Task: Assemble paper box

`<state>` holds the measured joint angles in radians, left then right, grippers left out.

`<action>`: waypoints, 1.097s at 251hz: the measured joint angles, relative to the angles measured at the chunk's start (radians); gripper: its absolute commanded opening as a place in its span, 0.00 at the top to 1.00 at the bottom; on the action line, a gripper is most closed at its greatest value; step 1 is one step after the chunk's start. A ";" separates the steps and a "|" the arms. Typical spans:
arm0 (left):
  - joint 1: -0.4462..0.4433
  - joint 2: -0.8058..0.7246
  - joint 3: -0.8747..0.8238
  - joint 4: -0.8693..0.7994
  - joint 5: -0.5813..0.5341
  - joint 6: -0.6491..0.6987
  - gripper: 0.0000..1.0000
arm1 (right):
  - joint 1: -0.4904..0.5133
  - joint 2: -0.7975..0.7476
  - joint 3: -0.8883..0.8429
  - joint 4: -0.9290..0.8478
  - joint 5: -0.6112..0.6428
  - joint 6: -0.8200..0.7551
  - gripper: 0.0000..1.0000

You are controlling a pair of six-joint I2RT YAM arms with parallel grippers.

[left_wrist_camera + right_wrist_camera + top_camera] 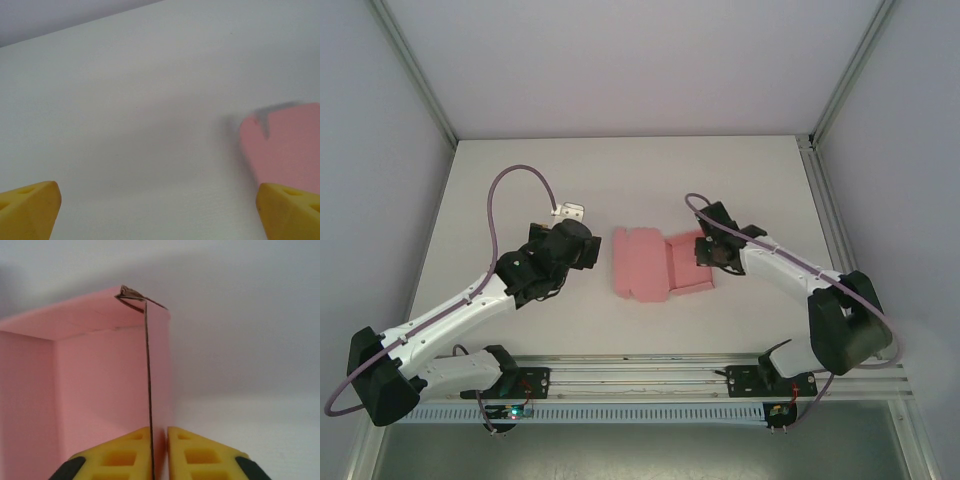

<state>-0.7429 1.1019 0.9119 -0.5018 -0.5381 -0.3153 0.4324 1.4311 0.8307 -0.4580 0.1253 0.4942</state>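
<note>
The pink paper box (655,265) lies partly folded in the middle of the white table, its flat lid part to the left and raised walls to the right. My right gripper (705,250) is at the box's right wall. In the right wrist view its yellow fingers (125,455) are shut on that upright pink wall (157,390), one finger inside the box and one outside. My left gripper (582,250) hovers just left of the box, open, with nothing between its yellow fingertips (30,207). A pink edge of the box (285,145) shows at the right of the left wrist view.
A small white bracket (570,212) is mounted on the left gripper. Metal frame posts (820,190) run along the table's right side, and a rail (650,370) spans the near edge between the arm bases.
</note>
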 measured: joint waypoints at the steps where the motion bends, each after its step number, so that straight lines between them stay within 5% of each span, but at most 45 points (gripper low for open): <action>1: 0.000 0.000 0.000 0.000 0.001 0.000 0.00 | -0.003 -0.001 -0.005 0.003 -0.003 0.002 0.88; 63: 0.005 -0.015 0.000 0.019 0.083 -0.010 0.00 | -0.096 -0.058 -0.229 0.220 -0.166 0.164 0.84; 157: 0.006 -0.077 -0.037 0.131 0.425 -0.132 0.00 | 0.138 -0.066 -0.322 0.499 -0.068 0.594 0.88; 225: 0.006 -0.064 -0.116 0.144 0.530 -0.259 0.00 | 0.206 0.033 -0.326 0.618 -0.021 0.758 0.86; 250: 0.006 -0.045 -0.179 0.214 0.608 -0.312 0.06 | 0.215 0.056 -0.321 0.640 -0.019 0.789 0.84; 275: 0.006 0.008 -0.191 0.257 0.624 -0.344 0.27 | 0.220 0.060 -0.320 0.651 -0.017 0.808 0.84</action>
<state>-0.7368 1.1095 0.7208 -0.2443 0.0856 -0.6590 0.6529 1.4906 0.5110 0.1928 0.1085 1.3025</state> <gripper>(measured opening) 0.850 0.161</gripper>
